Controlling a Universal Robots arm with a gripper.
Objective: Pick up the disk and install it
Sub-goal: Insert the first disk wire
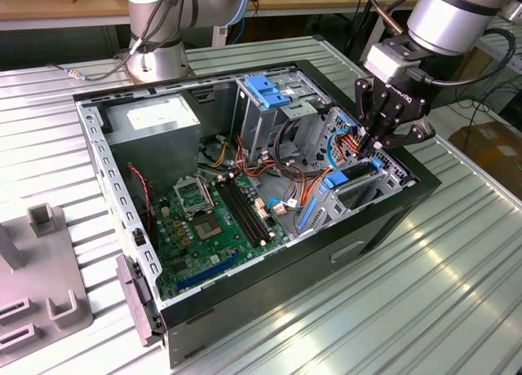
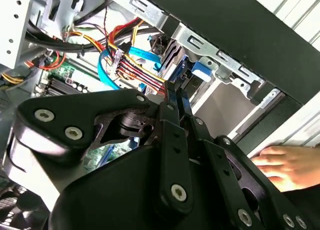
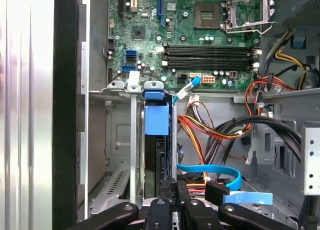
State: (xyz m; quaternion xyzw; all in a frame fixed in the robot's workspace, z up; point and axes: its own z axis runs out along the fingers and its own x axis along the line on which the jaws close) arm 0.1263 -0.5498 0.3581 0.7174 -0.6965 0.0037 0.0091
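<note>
Edge-on, the disk [image 3: 156, 155] stands upright in its bay inside the case [image 1: 391, 220], dark body with blue plastic on its end; gripper [image 3: 172, 187] pinched narrow on it.

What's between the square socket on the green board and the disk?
In the first wrist view, the long black memory slots lie between the socket and the disk, then a small blue-tipped cable.

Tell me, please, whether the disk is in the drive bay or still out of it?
In: the disk stands on edge down inside the bay, the gripper shut on its upper edge. Whether it is fully seated, I cannot tell.
</note>
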